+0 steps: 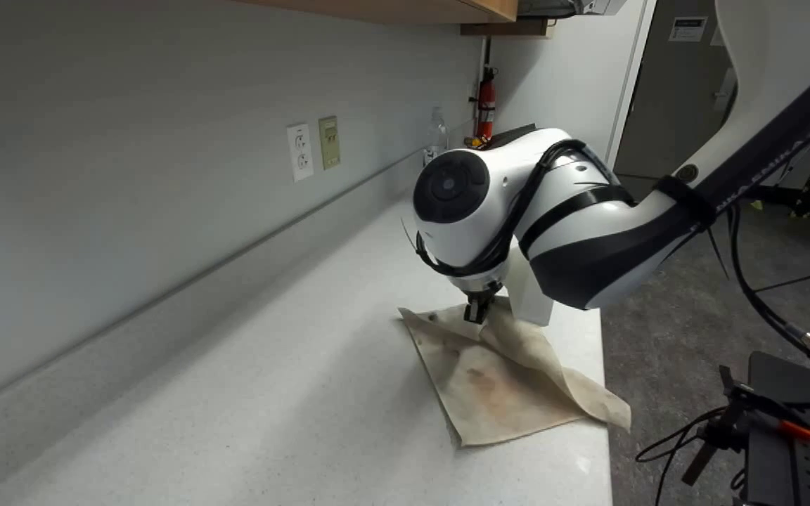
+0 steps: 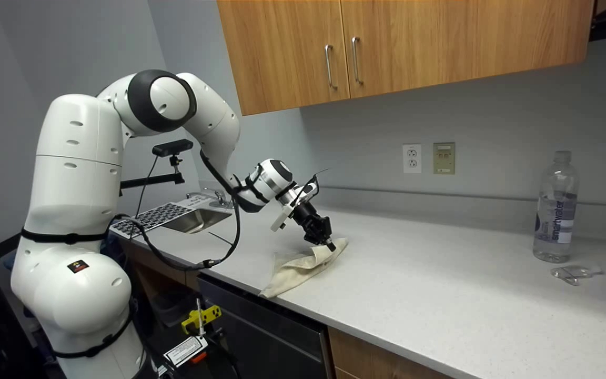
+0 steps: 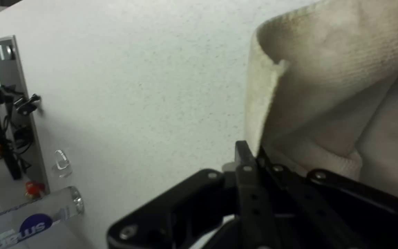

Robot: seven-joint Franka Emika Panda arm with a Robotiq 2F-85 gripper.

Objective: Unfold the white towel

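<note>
In the wrist view we find the gripper point(image 3: 253, 153) pinching one edge of the towel point(image 3: 340, 62), which lies part folded on the bench point(image 3: 150, 86) at the gripper's two o'clock; we judge the edge is held to draw the upper layer open. Farther off, toward eight o'clock, stands a bottle point(image 3: 29, 221), presumably set clear of the work. We count one gripper, one towel, one bottle.

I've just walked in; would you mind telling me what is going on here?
A white and black robot arm has its black end effector closed on an edge of a stained off-white cloth towel. The towel lies on a speckled white countertop, partly spread, with one side folded over and a corner at the countertop's edge. It is not yet fully unfolded.
</note>
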